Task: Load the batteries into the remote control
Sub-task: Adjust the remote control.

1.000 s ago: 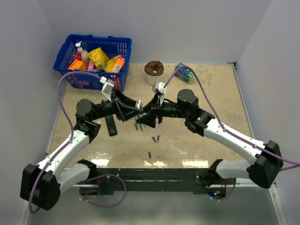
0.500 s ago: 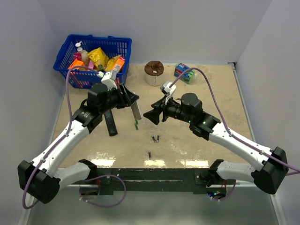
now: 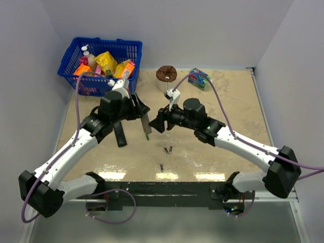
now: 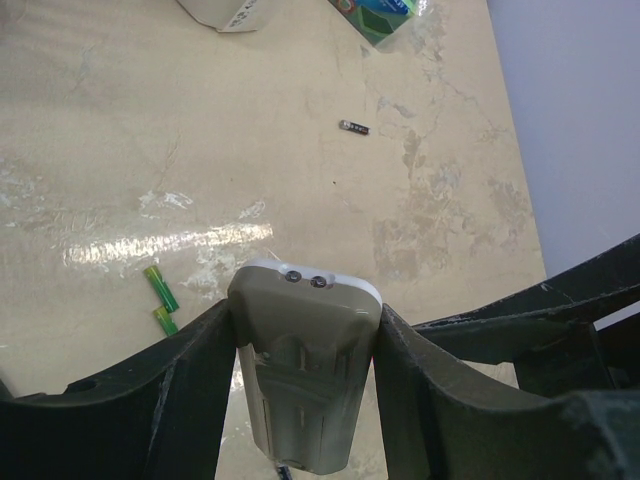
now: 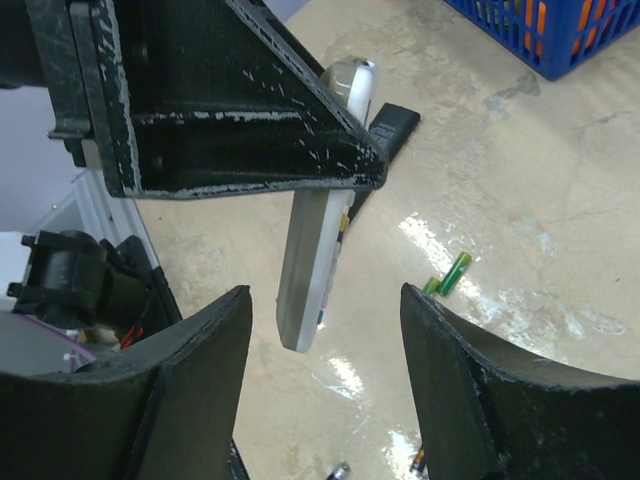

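Observation:
My left gripper (image 3: 142, 115) is shut on the remote control (image 3: 146, 124), gripping its top end by both sides. The remote hangs above the table with its plain grey back (image 4: 305, 380) facing the left wrist camera. My right gripper (image 3: 158, 123) stands open just right of it. In the right wrist view the remote's lower end (image 5: 312, 280) hangs between the open fingers (image 5: 200, 370), touching neither. Two dark batteries (image 3: 168, 150) lie side by side on the table below, and a third battery (image 3: 161, 166) lies nearer the arm bases. Two batteries show in the left wrist view, one only partly.
Two small green sticks (image 5: 448, 274) lie on the table under the remote. A long black remote (image 3: 119, 134) lies left of them. A blue basket (image 3: 101, 63) of packets stands at the back left, with a brown-topped cup (image 3: 165, 77) and a green box (image 3: 201, 79) at the back.
The two grippers drew apart, the left keeping the remote. The right gripper has since swung back left beside the remote with its jaws about as wide as before.

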{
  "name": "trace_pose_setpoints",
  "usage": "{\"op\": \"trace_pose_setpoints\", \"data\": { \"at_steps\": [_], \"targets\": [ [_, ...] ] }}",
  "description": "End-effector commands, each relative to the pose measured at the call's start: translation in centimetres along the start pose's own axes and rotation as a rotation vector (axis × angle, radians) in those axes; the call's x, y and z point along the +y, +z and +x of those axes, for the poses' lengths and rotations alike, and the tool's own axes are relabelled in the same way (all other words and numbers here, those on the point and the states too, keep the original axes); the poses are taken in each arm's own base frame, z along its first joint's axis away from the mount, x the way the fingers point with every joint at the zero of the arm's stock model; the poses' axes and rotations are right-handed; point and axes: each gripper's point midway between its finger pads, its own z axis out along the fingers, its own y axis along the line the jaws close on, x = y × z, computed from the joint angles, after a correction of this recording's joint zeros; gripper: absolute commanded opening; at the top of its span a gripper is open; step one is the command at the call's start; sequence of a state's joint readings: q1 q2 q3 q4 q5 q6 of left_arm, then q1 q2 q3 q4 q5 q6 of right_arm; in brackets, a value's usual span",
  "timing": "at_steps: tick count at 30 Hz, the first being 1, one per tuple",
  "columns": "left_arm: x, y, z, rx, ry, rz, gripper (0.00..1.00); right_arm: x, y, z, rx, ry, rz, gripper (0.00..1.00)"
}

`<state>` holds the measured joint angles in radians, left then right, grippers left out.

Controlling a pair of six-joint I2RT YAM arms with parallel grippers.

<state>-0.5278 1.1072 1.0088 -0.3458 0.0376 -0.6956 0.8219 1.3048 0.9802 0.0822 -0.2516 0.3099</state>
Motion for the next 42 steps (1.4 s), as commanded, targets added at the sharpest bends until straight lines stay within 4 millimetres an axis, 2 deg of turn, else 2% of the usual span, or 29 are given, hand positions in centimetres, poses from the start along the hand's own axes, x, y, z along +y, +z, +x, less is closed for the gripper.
{"op": "trace_pose_setpoints", "data": {
  "at_steps": [1,6,13,16,19,20,21,22,23,24,25,27,28,29,30,31,32,34,35,38,39,42],
  "targets": [
    [-1.7,-0.7,-1.7,-0.048,0.011,0.032,0.0,2.4,0.5,-3.7,-0.092,0.051,-0.058,0.63],
    [-2.1,-0.3,-1.3,-0.038,0.018,0.035,0.0,3.6,1.6,-3.4,-0.08,0.106,-0.106,0.62],
    [-2.8,-0.3,-1.4,-0.051,0.032,0.041,0.0,2.8,3.3,-1.7,-0.051,0.176,-0.058,0.56],
    [-3.1,-0.3,-1.3,-0.05,0.037,0.044,0.0,2.1,3.5,-1.5,-0.066,0.208,-0.026,0.48],
    [-3.3,-0.5,-1.4,-0.058,0.041,0.05,0.0,1.8,3.6,-1.2,-0.068,0.243,-0.008,0.34],
    [-3.4,-0.7,-1.5,-0.062,0.045,0.053,0.0,1.7,3.6,-1.2,-0.073,0.265,0.001,0.21],
    [-3.3,-0.8,-1.6,-0.068,0.051,0.051,0.0,1.7,3.5,-1.4,-0.08,0.275,0.001,0.15],
    [-3.3,-1.0,-2.0,-0.083,0.057,0.049,0.1,1.6,3.4,-1.3,-0.087,0.283,0.004,0.1],
    [-3.5,-1.5,-2.4,-0.103,0.062,0.056,0.16,1.6,3.1,-1.7,-0.108,0.311,0.016,0.03],
    [-3.5,-1.7,-2.8,-0.123,0.074,0.059,0.22,1.4,2.9,-1.9,-0.117,0.327,0.026,0.0],
    [-3.4,-2.1,-3.3,-0.151,0.081,0.052,0.39,1.2,2.7,-1.5,-0.118,0.345,0.04,0.0],
    [-3.7,-3.3,-4.6,-0.222,0.1,0.073,0.55,0.7,1.9,-2.4,-0.169,0.401,0.079,0.0],
    [-3.6,-3.8,-5.1,-0.254,0.106,0.072,0.67,0.4,1.5,-2.3,-0.179,0.423,0.095,0.0],
    [-4.0,-5.0,-5.9,-0.301,0.113,0.098,0.72,0.3,1.1,-2.7,-0.202,0.465,0.106,0.0],
    [-4.0,-5.2,-6.2,-0.342,0.136,0.116,0.76,0.2,0.4,-3.5,-0.239,0.485,0.119,0.0],
    [-4.1,-5.6,-6.3,-0.368,0.15,0.134,0.8,-0.1,0.0,-3.5,-0.255,0.509,0.137,0.0],
    [-4.6,-6.9,-6.8,-0.415,0.163,0.172,0.83,-0.2,-0.3,-3.7,-0.275,0.564,0.142,0.0],
    [-5.0,-7.3,-6.6,-0.474,0.206,0.241,0.9,-0.7,-1.5,-4.4,-0.336,0.619,0.168,0.0],
    [-5.4,-8.3,-6.7,-0.506,0.218,0.277,0.91,-0.7,-1.9,-4.9,-0.36,0.676,0.167,0.0],
    [-6.4,-8.7,-5.2,-0.538,0.314,0.4,0.92,-1.2,-3.6,-6.1,-0.457,0.787,0.177,0.0],
    [-6.6,-8.4,-4.2,-0.524,0.349,0.439,0.93,-1.4,-3.9,-6.0,-0.475,0.812,0.18,0.0],
    [-7.3,-7.9,-2.3,-0.487,0.385,0.524,0.95,-1.2,-5.0,-7.6,-0.546,0.873,0.147,0.0]
  ]
}}
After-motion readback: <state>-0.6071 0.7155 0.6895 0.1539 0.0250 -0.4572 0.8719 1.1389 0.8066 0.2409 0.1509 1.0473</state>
